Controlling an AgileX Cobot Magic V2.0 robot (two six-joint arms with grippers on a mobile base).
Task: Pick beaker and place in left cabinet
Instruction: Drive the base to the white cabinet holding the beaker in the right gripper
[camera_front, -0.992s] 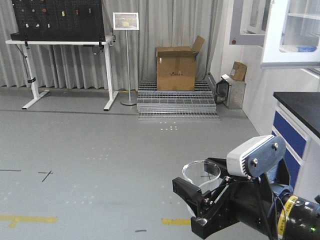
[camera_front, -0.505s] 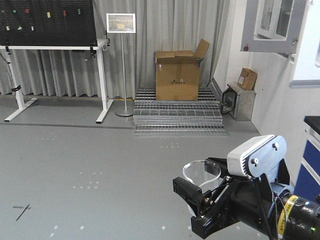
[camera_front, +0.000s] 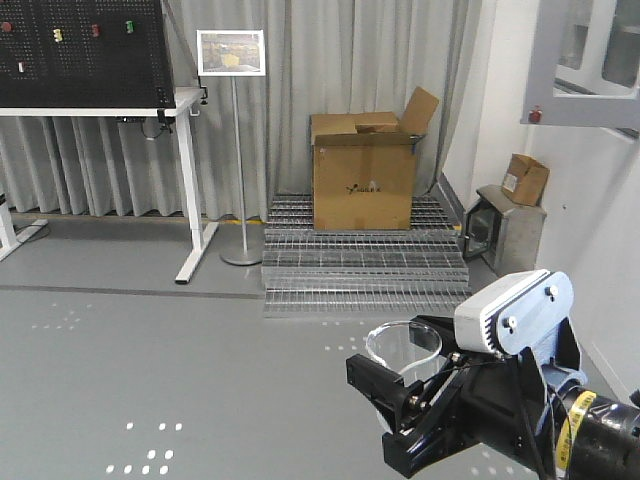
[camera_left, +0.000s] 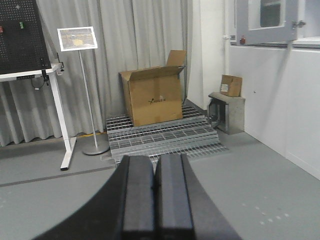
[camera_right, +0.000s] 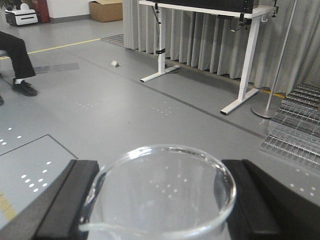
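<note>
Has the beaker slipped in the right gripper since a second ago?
No. The beaker sits unchanged against the right gripper; only the view of the room behind shifted.

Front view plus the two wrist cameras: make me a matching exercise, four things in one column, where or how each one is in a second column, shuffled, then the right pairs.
Column one
1. beaker
2. cardboard box
3. left gripper
4. framed sign

Column two
A. on top of a thin pole stand
B. shut, holding nothing
C. on the metal grating, flaps open
D. clamped in the right gripper

Pairs: 1-D, 2-C, 3-B, 4-A
</note>
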